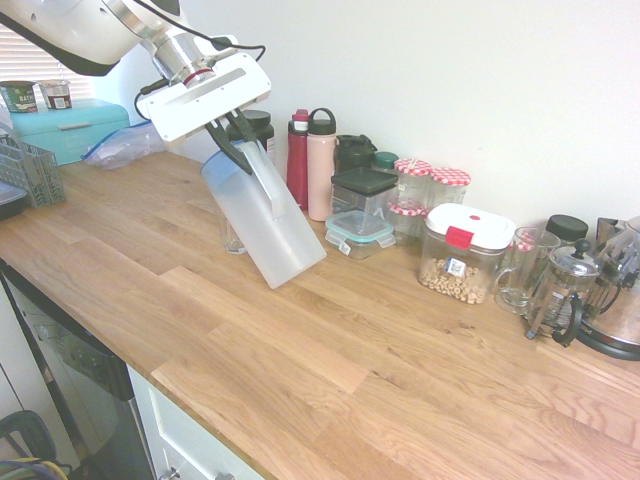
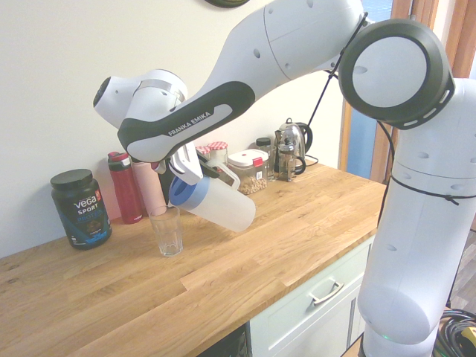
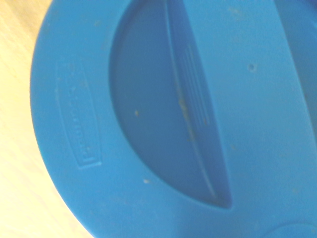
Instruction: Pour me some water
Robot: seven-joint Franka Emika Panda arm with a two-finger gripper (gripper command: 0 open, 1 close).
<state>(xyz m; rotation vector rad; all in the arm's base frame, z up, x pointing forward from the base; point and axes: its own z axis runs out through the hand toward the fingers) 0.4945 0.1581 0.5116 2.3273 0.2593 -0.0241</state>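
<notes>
My gripper (image 1: 243, 148) is shut on the handle of a translucent white pitcher (image 1: 268, 228) with a blue lid (image 2: 182, 193). The pitcher hangs tilted above the wooden counter (image 1: 330, 370), lid end higher than its base and leaning toward a clear drinking glass (image 2: 166, 232). The glass stands upright on the counter just below the lid's edge; in the first exterior view it is mostly hidden behind the pitcher (image 1: 232, 240). No stream of water shows. The blue lid (image 3: 173, 124) fills the wrist view.
Along the wall stand a red bottle (image 1: 298, 158), a pink bottle (image 1: 321, 165), stacked food containers (image 1: 360, 215), a clear container with a white lid (image 1: 466, 255), a French press (image 1: 563, 292) and a kettle (image 1: 620, 300). A black Vega tub (image 2: 80, 208) stands left of the glass. A teal bread box (image 1: 70, 125) is far back.
</notes>
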